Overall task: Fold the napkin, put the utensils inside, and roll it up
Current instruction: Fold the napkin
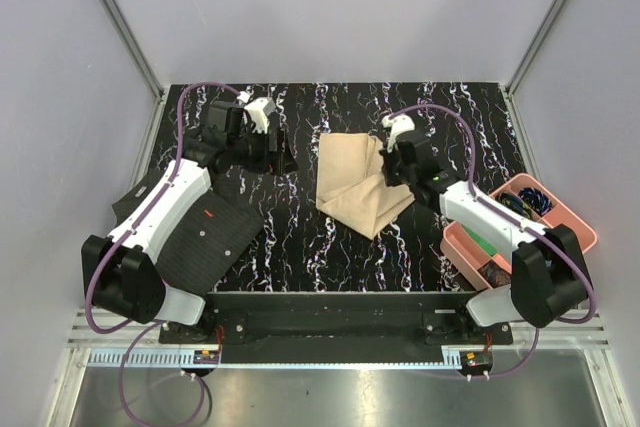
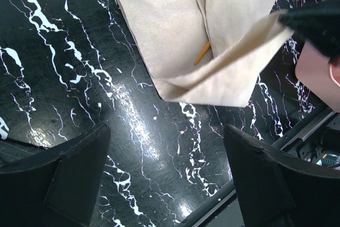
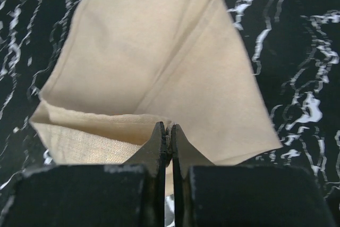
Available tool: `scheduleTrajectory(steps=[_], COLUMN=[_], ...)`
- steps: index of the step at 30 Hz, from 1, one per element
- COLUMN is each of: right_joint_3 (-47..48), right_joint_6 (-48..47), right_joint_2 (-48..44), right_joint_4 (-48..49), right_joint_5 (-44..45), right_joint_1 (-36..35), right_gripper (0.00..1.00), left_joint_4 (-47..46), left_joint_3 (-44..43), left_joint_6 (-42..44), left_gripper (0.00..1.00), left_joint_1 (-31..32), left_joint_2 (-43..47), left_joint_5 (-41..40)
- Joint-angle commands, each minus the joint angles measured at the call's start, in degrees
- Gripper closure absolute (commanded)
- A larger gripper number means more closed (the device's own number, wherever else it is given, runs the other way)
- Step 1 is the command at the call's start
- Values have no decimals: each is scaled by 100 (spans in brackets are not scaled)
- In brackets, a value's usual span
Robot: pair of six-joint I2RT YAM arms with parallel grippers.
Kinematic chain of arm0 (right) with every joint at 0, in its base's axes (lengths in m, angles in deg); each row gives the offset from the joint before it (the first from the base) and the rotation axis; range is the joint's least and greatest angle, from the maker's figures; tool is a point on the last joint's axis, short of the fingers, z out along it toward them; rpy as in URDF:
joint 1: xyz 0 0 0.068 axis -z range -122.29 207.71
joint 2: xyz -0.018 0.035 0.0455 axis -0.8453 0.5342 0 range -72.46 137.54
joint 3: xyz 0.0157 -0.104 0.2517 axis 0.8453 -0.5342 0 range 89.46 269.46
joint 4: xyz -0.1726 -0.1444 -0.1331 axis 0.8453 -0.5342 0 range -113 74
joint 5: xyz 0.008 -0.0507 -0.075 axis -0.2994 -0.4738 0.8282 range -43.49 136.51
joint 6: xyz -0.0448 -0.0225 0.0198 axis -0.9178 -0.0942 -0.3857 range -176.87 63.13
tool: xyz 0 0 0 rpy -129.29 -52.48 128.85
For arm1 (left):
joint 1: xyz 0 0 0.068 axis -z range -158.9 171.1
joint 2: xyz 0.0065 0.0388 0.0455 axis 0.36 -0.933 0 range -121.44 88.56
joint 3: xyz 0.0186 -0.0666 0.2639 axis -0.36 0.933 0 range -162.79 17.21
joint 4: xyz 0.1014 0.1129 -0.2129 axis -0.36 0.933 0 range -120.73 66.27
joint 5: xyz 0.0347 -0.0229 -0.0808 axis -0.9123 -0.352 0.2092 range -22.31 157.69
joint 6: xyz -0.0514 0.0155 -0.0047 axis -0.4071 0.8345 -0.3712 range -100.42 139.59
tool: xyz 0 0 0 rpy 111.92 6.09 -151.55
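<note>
With my right jaws pinching a raised edge of the napkin (image 3: 149, 51), which lies mid-table (image 1: 300, 237), and my left jaws spread beside it, I'd carry that flap low and straight across (the stick (image 2: 202, 53) peeks from the fold) so nothing slides out.

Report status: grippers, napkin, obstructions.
Left gripper open, empty, off the cloth. Right gripper shut on napkin edge. Orange stick pokes from fold; spoon unseen. Pink tray apart from napkin.
</note>
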Motion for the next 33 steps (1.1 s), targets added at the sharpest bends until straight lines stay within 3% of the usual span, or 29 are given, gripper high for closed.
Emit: scheduleTrajectory(steps=[1,13,33], right_joint_3=[62,308,757], right_joint_6=[-55,279,762], right_joint_2=[135,961,1604], right_joint_4=[467,546,-121], right_joint_5=[-81,-81,657], right_joint_1=[497,1437,1763], right_gripper=[100,100,100], left_joint_4=[-232,-232,-233], left_joint_3=[10,10,19], left_joint_6=[-63,-63,-71], left_gripper=[10,10,10], left_joint_1=[-31,-49,-49], left_joint_2=[31,-22,-57], left_joint_5=[216,234,277])
